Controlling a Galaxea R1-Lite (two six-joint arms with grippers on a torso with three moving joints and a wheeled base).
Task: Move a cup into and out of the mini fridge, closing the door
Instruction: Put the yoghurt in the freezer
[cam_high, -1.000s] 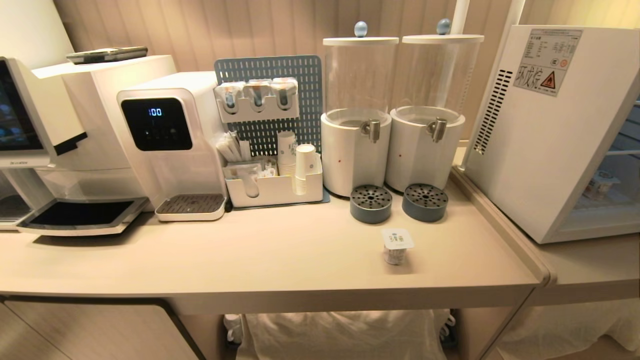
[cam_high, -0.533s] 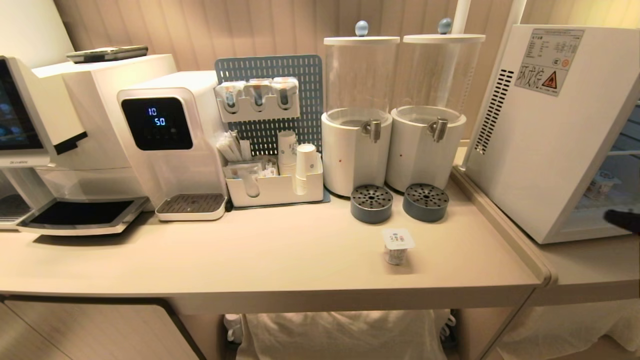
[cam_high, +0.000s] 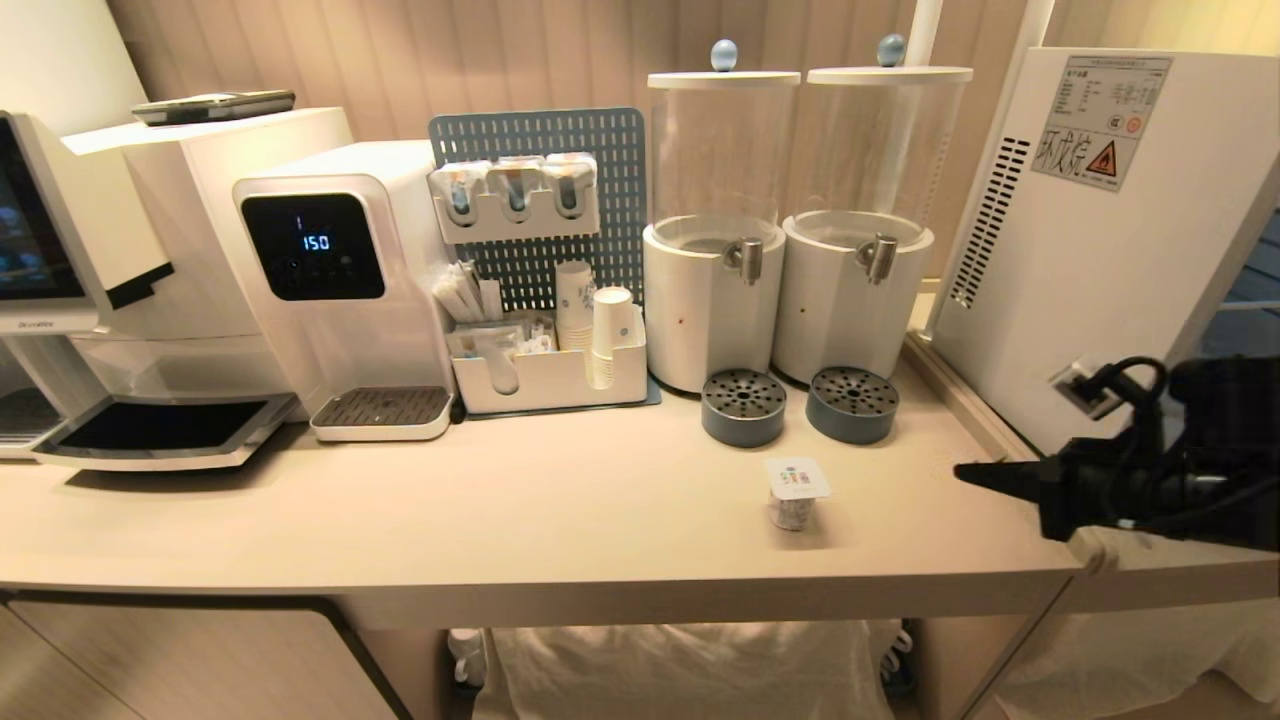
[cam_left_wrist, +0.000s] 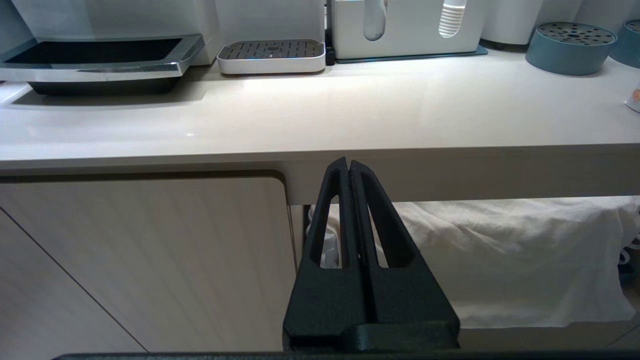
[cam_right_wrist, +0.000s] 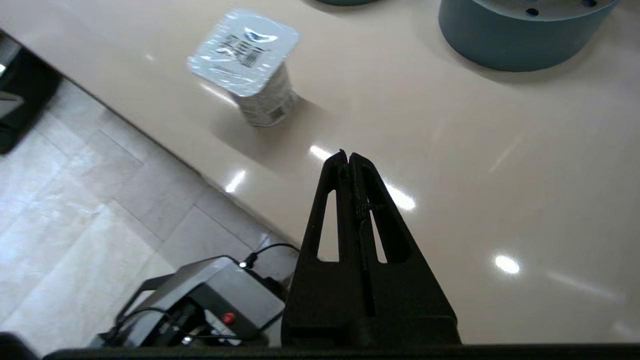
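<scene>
A small white cup with a printed foil lid stands upright near the counter's front edge; the right wrist view shows the cup too. The white mini fridge sits at the right, and its door shows only as a dark strip at the picture's edge, partly behind my arm. My right gripper is shut and empty, pointing left over the counter's right end, a short way right of the cup. In its own view the right gripper hovers above bare counter. My left gripper is shut, parked below the counter edge.
Two clear dispensers with grey drip trays stand behind the cup. A paper-cup organizer, a water dispenser and a coffee machine line the counter. White cloth hangs below.
My right arm has swung in from the right edge and now reaches left over the counter's end toward the cup. The cup and the left arm have not moved.
</scene>
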